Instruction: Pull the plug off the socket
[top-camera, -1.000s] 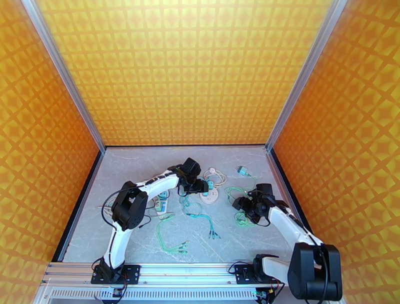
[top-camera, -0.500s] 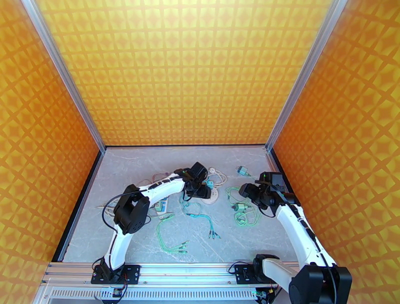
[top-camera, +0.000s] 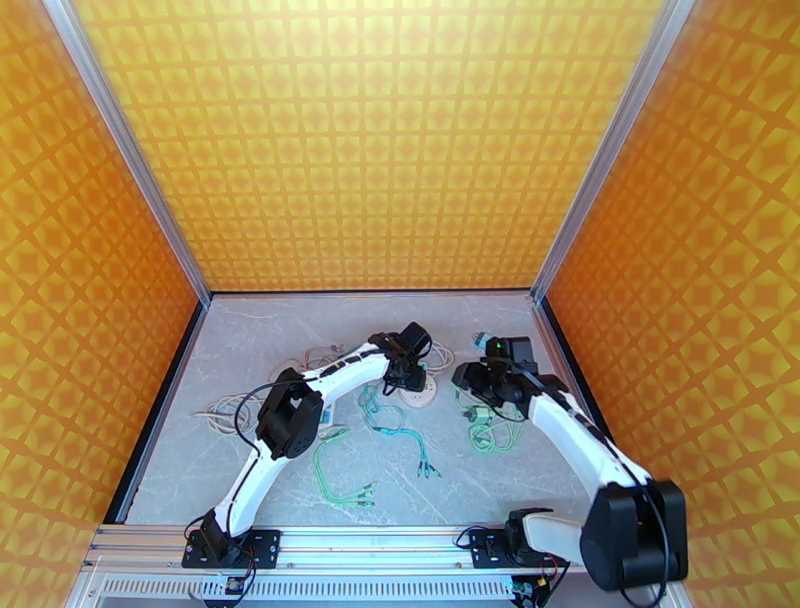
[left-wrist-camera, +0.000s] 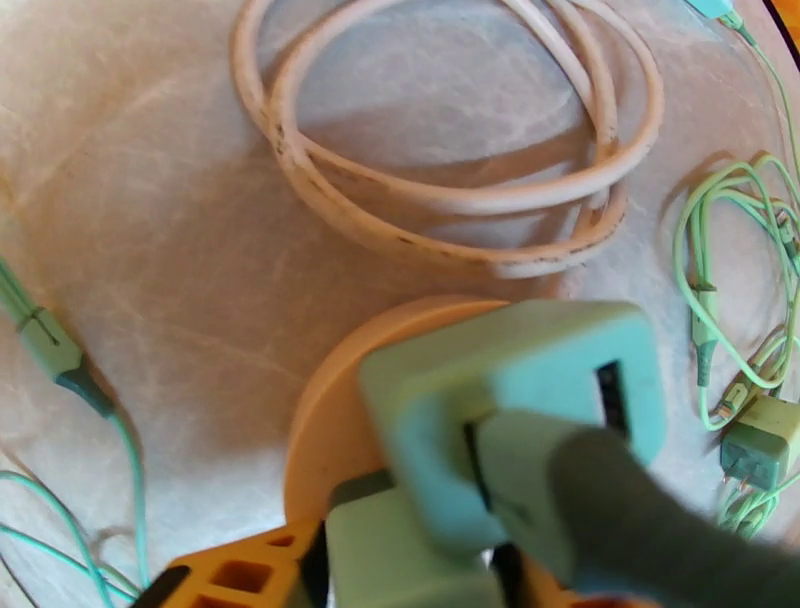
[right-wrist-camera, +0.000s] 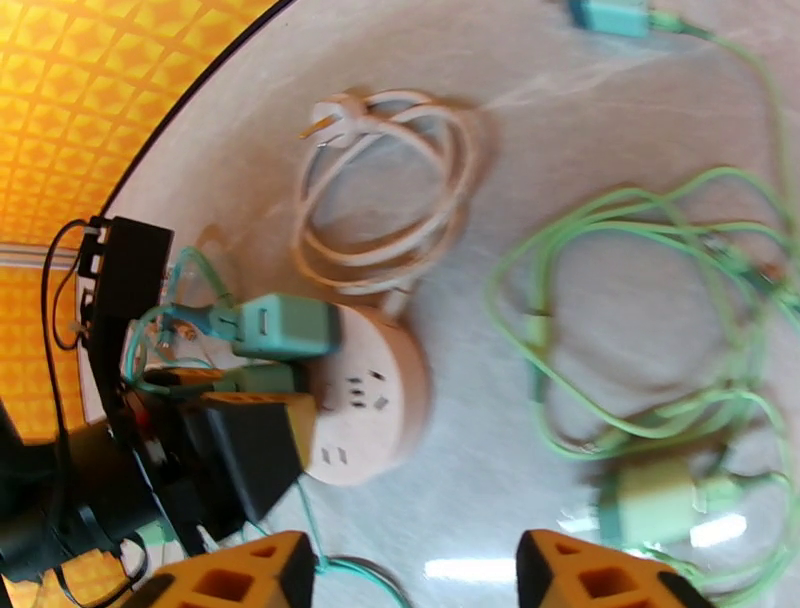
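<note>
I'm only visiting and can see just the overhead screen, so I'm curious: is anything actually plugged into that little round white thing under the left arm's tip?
Observer: Yes. The left wrist camera shows a green plug seated on top of the round socket.
Operator: Has that arm grabbed it?
Observer: From the right wrist camera, the left gripper sits against the socket beside the plug. I cannot tell whether it is clamped.
Operator: What about the other arm?
Observer: Its own camera shows the right gripper open, with nothing between its fingers, short of the socket.
</note>
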